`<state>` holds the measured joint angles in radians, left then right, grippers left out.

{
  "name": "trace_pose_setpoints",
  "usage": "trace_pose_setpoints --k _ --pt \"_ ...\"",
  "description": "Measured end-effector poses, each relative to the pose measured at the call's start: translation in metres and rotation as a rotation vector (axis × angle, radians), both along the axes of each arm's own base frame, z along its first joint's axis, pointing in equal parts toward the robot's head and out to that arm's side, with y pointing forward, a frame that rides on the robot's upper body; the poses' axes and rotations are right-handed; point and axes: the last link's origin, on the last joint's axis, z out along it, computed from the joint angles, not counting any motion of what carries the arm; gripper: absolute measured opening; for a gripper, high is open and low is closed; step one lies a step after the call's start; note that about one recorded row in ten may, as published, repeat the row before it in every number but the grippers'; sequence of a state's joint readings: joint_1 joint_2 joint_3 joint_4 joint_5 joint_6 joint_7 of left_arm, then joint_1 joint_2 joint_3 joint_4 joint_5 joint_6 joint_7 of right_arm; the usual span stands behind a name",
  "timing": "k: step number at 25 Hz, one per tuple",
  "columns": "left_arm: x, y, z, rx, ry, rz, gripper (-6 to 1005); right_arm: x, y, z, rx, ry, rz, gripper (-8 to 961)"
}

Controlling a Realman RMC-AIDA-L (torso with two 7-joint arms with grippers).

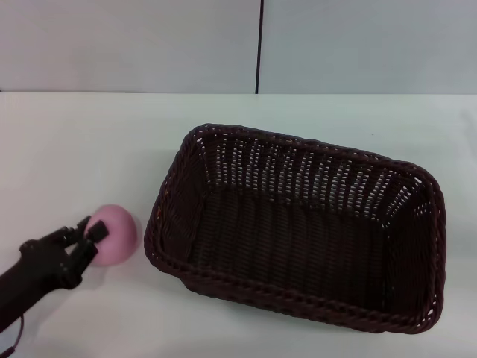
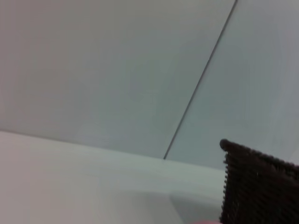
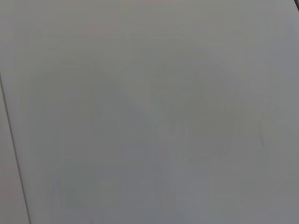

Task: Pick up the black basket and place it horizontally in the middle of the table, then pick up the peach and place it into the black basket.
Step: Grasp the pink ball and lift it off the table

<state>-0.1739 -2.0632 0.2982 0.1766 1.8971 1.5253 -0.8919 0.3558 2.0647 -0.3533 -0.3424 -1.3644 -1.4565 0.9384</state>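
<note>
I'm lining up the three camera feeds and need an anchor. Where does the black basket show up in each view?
Head view: the black basket fills the centre and right of the table, with the peach and the left gripper beside its left end.
Left wrist view: only one corner of it, at the lower right.
Right wrist view: not in it.
Shared landmark: the dark vertical wall seam.

Background of the scene. A broad white desk (image 1: 313, 119) fills the lower part of the head view, its surface plain and evenly lit. Behind its far edge rises a pale grey wall (image 1: 127, 45) built of two flat panels, which meet at a thin dark vertical seam (image 1: 260, 45). The left wrist view shows the same seam (image 2: 201, 84) running obliquely across the wall. The right wrist view shows a grey surface with a thin dark seam down its left edge.
</note>
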Motion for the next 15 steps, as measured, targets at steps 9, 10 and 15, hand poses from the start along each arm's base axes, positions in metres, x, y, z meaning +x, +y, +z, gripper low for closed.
trace_pose_setpoints --k 9,10,15 --pt "0.009 0.008 0.026 0.230 -0.165 0.030 162 0.000 -0.001 -0.003 -0.003 0.003 -0.003 332" --pt "0.009 0.008 0.026 0.230 -0.165 0.030 158 0.000 -0.001 -0.005 -0.005 0.007 -0.004 332" --pt "0.036 0.026 0.026 0.250 -0.284 -0.073 131 0.001 -0.001 -0.012 -0.012 0.007 -0.019 332"
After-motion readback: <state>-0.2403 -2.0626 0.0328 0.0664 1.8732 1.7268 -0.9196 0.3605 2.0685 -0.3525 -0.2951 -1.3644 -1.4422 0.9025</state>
